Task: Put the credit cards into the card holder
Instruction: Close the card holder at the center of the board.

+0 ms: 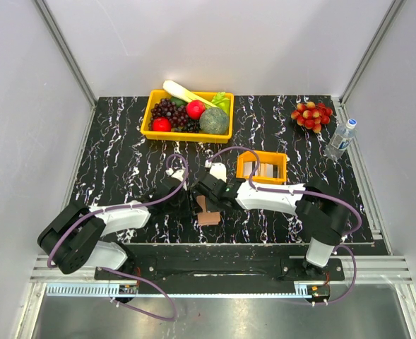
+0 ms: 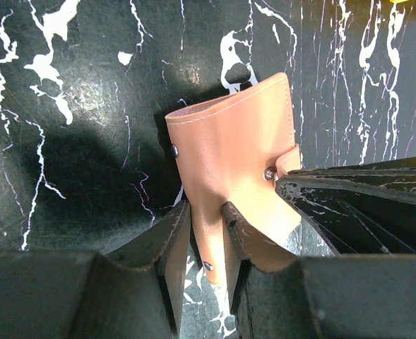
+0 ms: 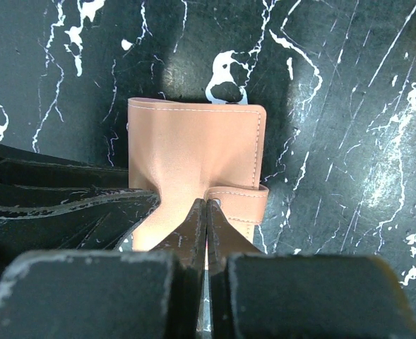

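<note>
The tan-pink card holder (image 2: 232, 141) stands half folded on the black marble table, between both grippers near the table's front middle (image 1: 209, 215). My left gripper (image 2: 206, 236) is shut on its lower edge, the leather squeezed between the two fingers. My right gripper (image 3: 207, 206) is shut with its tips on the holder's snap tab (image 3: 241, 201), right by the rivet. In the top view the left gripper (image 1: 192, 203) and right gripper (image 1: 209, 196) meet over the holder. The credit cards (image 1: 267, 170) stand in a small orange tray (image 1: 262, 155) just behind the right arm.
A yellow bin (image 1: 150, 126) of fruit sits at the back centre-left. A bunch of red and yellow berries (image 1: 311, 114) and a water bottle (image 1: 341, 138) are at the back right. Grey walls close in the table on three sides.
</note>
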